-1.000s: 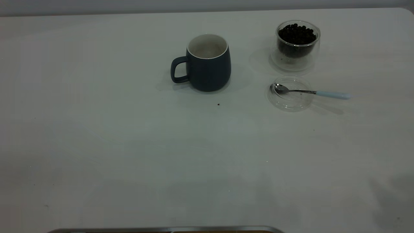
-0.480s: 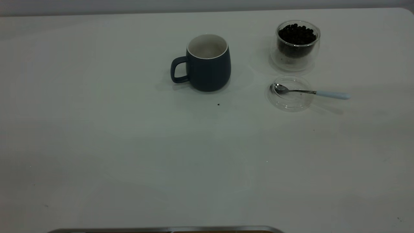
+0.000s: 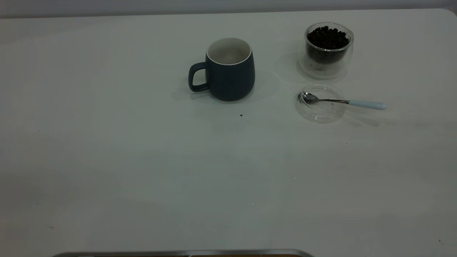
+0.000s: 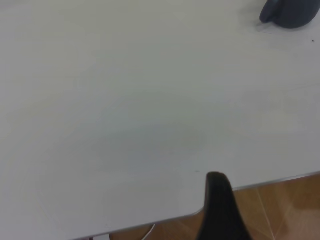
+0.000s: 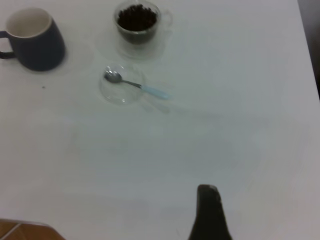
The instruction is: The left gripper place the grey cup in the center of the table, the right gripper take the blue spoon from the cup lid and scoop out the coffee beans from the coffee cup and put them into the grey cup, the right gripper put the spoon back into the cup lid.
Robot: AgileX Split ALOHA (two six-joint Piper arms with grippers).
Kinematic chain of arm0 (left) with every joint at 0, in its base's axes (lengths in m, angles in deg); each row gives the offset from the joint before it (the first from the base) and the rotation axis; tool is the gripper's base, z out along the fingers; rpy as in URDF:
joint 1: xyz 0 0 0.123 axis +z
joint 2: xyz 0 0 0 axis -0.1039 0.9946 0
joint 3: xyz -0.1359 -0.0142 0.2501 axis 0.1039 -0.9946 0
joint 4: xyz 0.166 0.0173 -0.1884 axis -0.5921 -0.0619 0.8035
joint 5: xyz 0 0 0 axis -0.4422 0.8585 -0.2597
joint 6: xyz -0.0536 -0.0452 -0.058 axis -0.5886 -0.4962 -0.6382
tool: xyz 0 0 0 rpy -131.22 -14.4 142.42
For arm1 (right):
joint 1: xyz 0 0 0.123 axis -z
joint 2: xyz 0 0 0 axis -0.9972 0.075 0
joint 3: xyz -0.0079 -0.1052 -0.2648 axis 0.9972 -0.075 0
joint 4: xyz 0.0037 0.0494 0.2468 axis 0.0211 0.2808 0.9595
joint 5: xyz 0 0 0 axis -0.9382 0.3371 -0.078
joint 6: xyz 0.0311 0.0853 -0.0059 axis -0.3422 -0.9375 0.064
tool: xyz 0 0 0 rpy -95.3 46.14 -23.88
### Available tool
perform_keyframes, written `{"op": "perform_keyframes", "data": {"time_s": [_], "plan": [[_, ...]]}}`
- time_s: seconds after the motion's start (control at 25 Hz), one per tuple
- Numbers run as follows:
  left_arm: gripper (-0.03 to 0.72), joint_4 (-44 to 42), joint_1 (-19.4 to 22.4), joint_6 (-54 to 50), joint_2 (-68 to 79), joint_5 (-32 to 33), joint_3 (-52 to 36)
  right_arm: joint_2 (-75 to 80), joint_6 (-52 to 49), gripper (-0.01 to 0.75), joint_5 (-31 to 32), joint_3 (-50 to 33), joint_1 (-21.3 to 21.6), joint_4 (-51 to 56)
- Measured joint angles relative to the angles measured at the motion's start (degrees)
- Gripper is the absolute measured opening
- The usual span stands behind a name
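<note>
Left gripper: only one dark finger (image 4: 218, 205) showed in the left wrist view, high over the near edge of the table (image 3: 142, 160); I cannot tell if the jaws were apart or together.
Right gripper: only one dark finger (image 5: 209, 212) showed in the right wrist view, above bare table near its edge; its state also cannot be told.
Grey cup (image 3: 228, 69): it stood upright, far from the left finger, at the far corner of that wrist view (image 4: 290, 12). Its handle pointed away from the coffee cup.
Coffee cup (image 3: 328, 48): it stood upright, well apart from the right finger, farther from it than the lid.
Coffee beans (image 3: 327, 37): they filled the coffee cup almost to the rim.
Cup lid (image 3: 320, 104): it lay flat between the coffee cup and the right finger, just beside the coffee cup.
Blue spoon (image 3: 344, 101): its steel bowl rested inside the lid, and its pale handle reached out over the rim, away from the grey cup. It was well apart from the right finger (image 5: 137, 86).
</note>
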Motion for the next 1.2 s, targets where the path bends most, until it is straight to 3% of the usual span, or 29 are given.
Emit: {"op": "perform_keyframes", "data": {"time_s": [1.2], "plan": [[0.555,0.0,0.0,0.1,0.0,0.0,0.0,-1.4,-2.8,0.588,0.1,0.0,-0.9,-4.6]]}}
